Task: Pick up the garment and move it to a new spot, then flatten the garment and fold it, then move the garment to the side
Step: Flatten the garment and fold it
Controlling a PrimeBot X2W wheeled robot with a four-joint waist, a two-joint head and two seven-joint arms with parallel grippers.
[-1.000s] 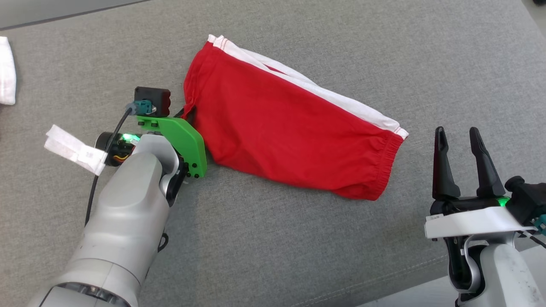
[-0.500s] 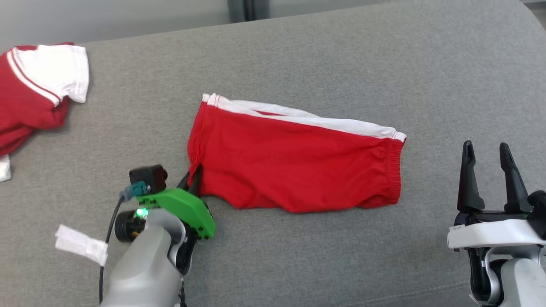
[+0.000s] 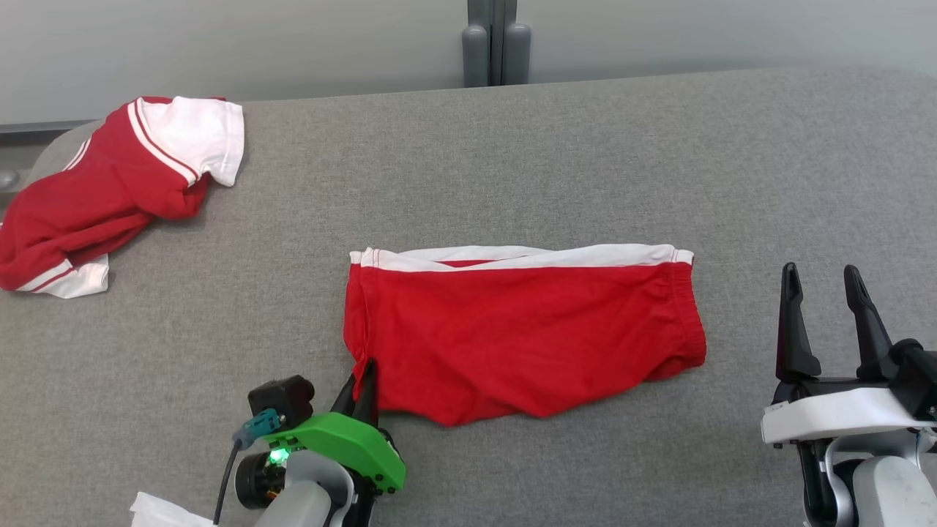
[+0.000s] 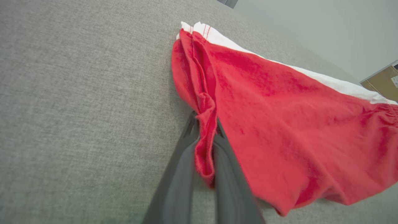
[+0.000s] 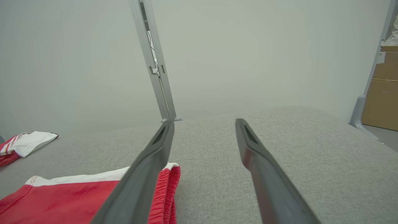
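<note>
A grey cloth-covered table (image 3: 585, 146) runs from left to right, with a pale wall behind it and a grey post (image 3: 496, 44) at its far edge. In the right wrist view a cardboard box (image 5: 384, 99) stands off to the right. The label on it is too small to read.

The shorts (image 3: 512, 337) lie near the middle of the table, towards the near side, with their length running left to right. They are red, with a white band along the far edge and red stitching on the hem at the far left corner. The right end is a gathered elastic waist. They lie doubled and mostly flat. The near edge is wavy, and the left edge is bunched into a ridge (image 4: 202, 102).

A red and white top (image 3: 110, 190) sits crumpled at the far left, well apart from the shorts.

The right gripper (image 3: 820, 282) is at the near right, just beside the waist end but clear of it. Its fingers are spread wide and hold nothing.

The left gripper (image 3: 364, 380) is at the near left corner of the shorts, below a green bracket (image 3: 337, 443). In the left wrist view its fingers (image 4: 177, 174) are closed on the bunched red hem, which is pinched between them. A white tag (image 3: 157, 512) hangs by that arm, and no writing on it can be made out.
</note>
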